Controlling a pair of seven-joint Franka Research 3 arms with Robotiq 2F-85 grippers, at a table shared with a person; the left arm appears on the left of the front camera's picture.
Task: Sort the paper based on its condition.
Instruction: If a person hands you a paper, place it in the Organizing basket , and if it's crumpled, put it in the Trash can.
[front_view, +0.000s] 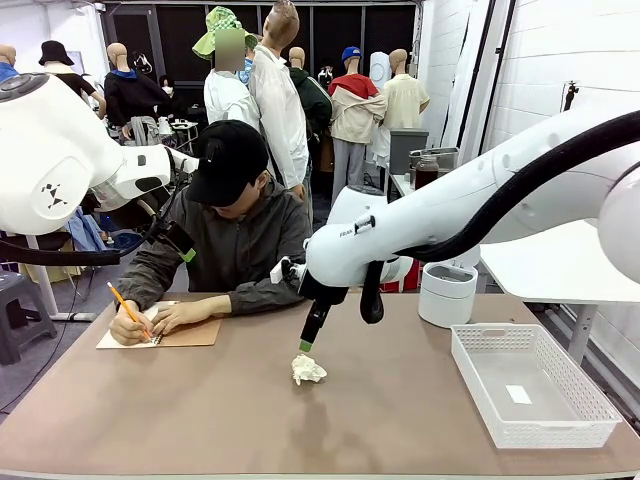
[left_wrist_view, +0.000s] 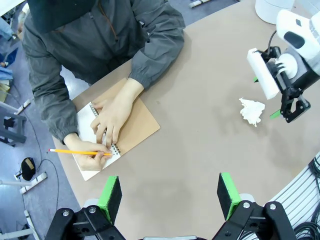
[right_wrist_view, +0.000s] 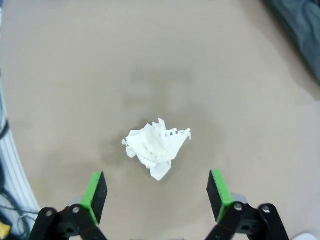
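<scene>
White arms (front_view: 450, 200) end in black jaws with green pads (left_wrist_view: 111, 196).

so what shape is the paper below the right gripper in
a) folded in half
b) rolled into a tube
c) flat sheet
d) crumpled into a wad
d, the paper lies on the table as a crumpled white wad, with the right gripper above it, jaws open and not touching it
</scene>
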